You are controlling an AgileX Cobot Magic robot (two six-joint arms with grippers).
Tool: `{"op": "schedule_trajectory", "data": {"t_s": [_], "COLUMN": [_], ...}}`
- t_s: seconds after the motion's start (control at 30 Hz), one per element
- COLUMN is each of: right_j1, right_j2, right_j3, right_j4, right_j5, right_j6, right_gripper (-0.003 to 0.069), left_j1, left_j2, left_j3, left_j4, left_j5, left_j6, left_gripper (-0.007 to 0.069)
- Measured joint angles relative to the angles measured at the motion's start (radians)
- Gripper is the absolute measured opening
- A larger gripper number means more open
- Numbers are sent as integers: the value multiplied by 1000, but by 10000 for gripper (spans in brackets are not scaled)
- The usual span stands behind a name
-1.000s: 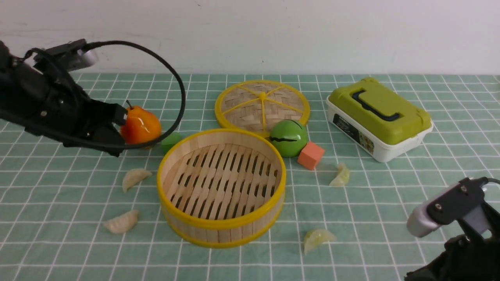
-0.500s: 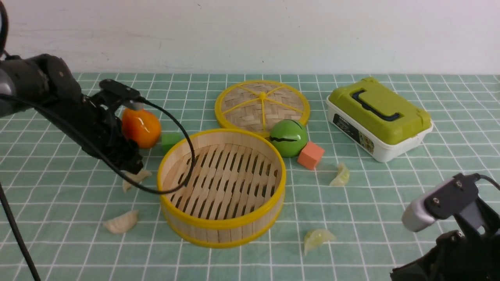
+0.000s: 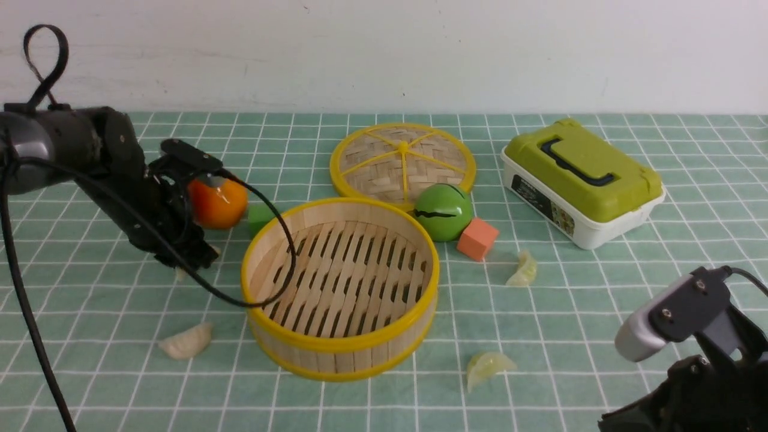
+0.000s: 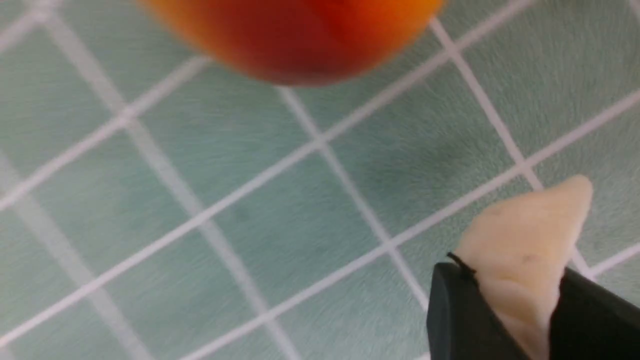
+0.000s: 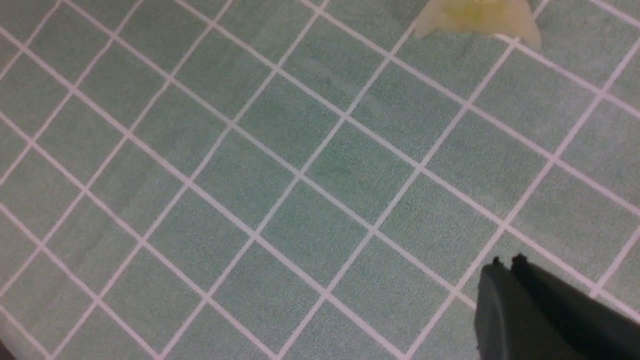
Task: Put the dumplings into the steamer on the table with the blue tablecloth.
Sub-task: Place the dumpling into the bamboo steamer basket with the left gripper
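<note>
**Front view, left of frame.** My left gripper (image 3: 193,257) is down at the blue tablecloth (image 3: 600,300), between the pear (image 3: 217,203) and the steamer (image 3: 339,354).

**Left wrist view, lower right.** Its two fingers pinch one end of a white dumpling (image 4: 525,235), touching it on both sides. The rest of the dumpling pokes out past the tips, with cloth right behind it (I cannot tell whether it is off the table yet).

**Right wrist view, lower right.** The right gripper (image 5: 505,265) has its tips pressed together on nothing, over bare cloth.

**Front view, centre.** The steamer sits with nothing in it. Outside it lie a second white dumpling (image 3: 186,342) at lower left, a far green dumpling (image 3: 523,270) right of centre, and a near green dumpling (image 3: 487,366) below that.

**Risks, as I judge them.**
- The hold is shallow and on a tapered end, so the dumpling may squirt out or pivot when I lift.
- The pear is just beside the wrist, and a sideways swing could roll it.
- The arm's cable (image 3: 292,252) loops across the steamer's left rim in the picture. Carrying over may snag it or drag the basket.
- Releasing too low could catch a finger on the rim.
</note>
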Motion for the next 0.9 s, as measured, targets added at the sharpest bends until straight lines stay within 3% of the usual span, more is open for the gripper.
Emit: {"op": "schedule_trajectory", "data": {"t_s": [0.13,0.27,0.37,0.53,0.63,0.77,0.9], "right_j1": [0,0,0,0,0,0,0], "right_j2": [0,0,0,0,0,0,0], "right_j3": [0,0,0,0,0,0,0], "right_j4": [2,11,20,28,30,34,34], "right_j5": [0,-8,-15,-15,-16,-15,-15], "right_j6": [0,0,-1,-1,-1,-1,-1], "right_gripper": [18,21,21,22,22,22,27], "left_j1": [0,-22,-122,-255,-292,-298,-298], "left_j2": [-127,-231,-227,-116,-43,10,38], "left_j3": [-19,-39,-44,-44,-46,-46,-46], "left_j4": [-59,-263,-362,-280,-151,-69,-60], "left_j5": [21,62,118,26,-43,-62,-61], "left_j6": [-123,-291,-393,-484,-607,-724,-766], "left_gripper": [181,181,181,181,181,181,269]}}
